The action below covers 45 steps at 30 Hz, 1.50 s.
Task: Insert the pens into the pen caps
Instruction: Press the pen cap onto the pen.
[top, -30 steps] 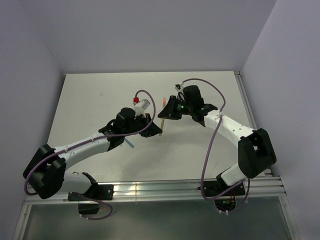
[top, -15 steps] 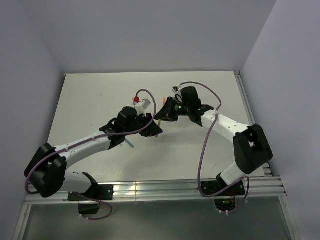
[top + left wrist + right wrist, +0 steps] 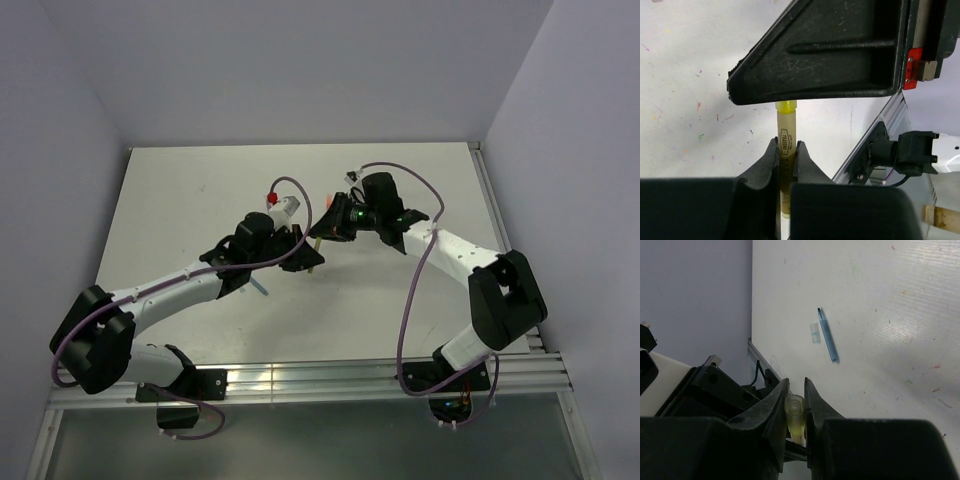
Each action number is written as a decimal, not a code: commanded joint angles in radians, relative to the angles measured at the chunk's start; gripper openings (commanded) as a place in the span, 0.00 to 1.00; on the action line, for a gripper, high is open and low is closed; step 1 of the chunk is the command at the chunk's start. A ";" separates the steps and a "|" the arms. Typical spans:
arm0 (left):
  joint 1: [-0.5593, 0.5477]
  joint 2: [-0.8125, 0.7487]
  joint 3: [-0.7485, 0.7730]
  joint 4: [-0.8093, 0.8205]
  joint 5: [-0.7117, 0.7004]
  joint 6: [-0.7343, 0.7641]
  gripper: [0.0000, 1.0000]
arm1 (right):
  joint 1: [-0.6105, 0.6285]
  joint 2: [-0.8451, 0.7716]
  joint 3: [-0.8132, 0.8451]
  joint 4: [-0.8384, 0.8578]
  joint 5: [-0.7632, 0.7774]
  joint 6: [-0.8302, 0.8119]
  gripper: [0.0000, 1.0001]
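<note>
Yellow pen (image 3: 787,125) sits clamped between the left jaws, its far end passing out of sight behind the right jaws' black body. The right jaws are closed on a yellow-green cap (image 3: 795,412). Both meet above the middle of the bench (image 3: 180,200). Nearer its near edge, a blue pen (image 3: 827,335) lies flat, with a pale blue cap (image 3: 814,333) just beside it.

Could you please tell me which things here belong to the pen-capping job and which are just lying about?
Job: yellow pen, in the left pincer; yellow-green cap, in the right pincer; blue pen and pale blue cap, on the table.
Lying about: beige rod, beyond the table's edge; purple cable.
</note>
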<state>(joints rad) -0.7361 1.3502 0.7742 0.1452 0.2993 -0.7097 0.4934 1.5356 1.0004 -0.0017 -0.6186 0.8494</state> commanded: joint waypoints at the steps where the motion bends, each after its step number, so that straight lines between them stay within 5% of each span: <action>1: -0.009 -0.023 0.024 0.065 0.023 0.010 0.00 | 0.005 -0.066 0.018 0.009 0.048 -0.042 0.00; 8: -0.011 -0.108 -0.042 0.230 -0.040 0.035 0.00 | 0.071 -0.228 0.018 -0.099 0.233 -0.164 0.00; 14: -0.013 -0.151 -0.047 0.396 -0.167 0.090 0.00 | 0.250 -0.360 -0.066 -0.075 0.418 -0.171 0.00; 21: -0.014 -0.172 -0.032 0.543 -0.264 0.171 0.00 | 0.358 -0.393 -0.109 -0.023 0.413 -0.154 0.00; 45: -0.011 -0.106 0.174 0.596 -0.387 0.398 0.00 | 0.553 -0.327 -0.134 -0.026 0.438 -0.133 0.00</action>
<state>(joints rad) -0.7910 1.2282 0.7677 0.3843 0.1806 -0.3363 0.8459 1.1675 0.9089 0.1490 0.2283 0.6006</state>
